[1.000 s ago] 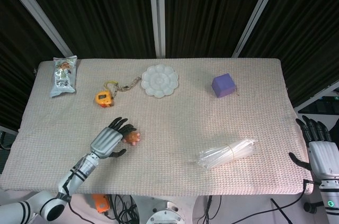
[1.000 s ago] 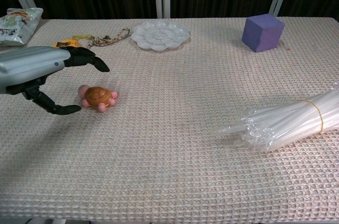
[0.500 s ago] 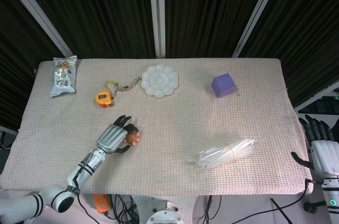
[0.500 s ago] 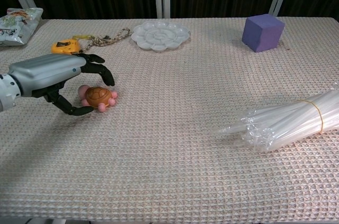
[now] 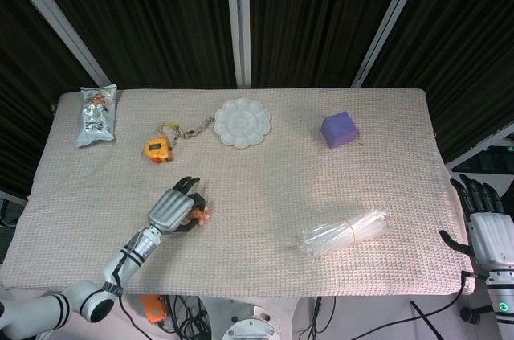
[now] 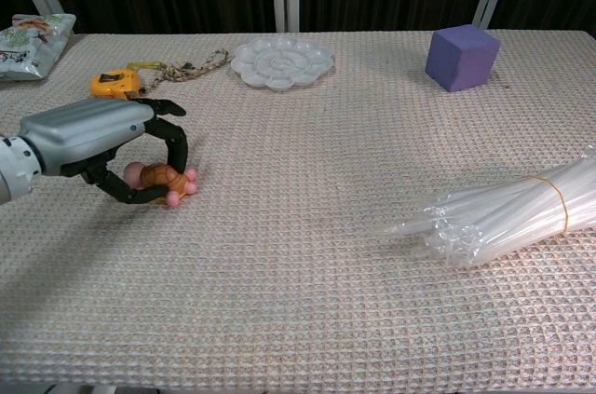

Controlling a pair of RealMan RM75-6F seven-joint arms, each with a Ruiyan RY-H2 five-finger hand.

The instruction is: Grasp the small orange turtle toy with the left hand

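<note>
Head view: left hand (image 5: 174, 211) low at seven o'clock on the woven beige table cover (image 5: 265, 227), dark fingers wrapped over the small orange turtle toy with pink feet (image 5: 199, 213), only its edge peeking out. Right hand (image 5: 484, 223) off the table at four o'clock, fingers apart, holding nothing.

Chest view: left hand (image 6: 98, 138) at nine o'clock, fingers (image 6: 172, 138) hooked over the turtle's (image 6: 168, 180) shell, thumb underneath. Looks clamped on the toy, toy resting on the cloth. Grasp seemingly made; firmness of hold unproven, no lift yet.
</note>
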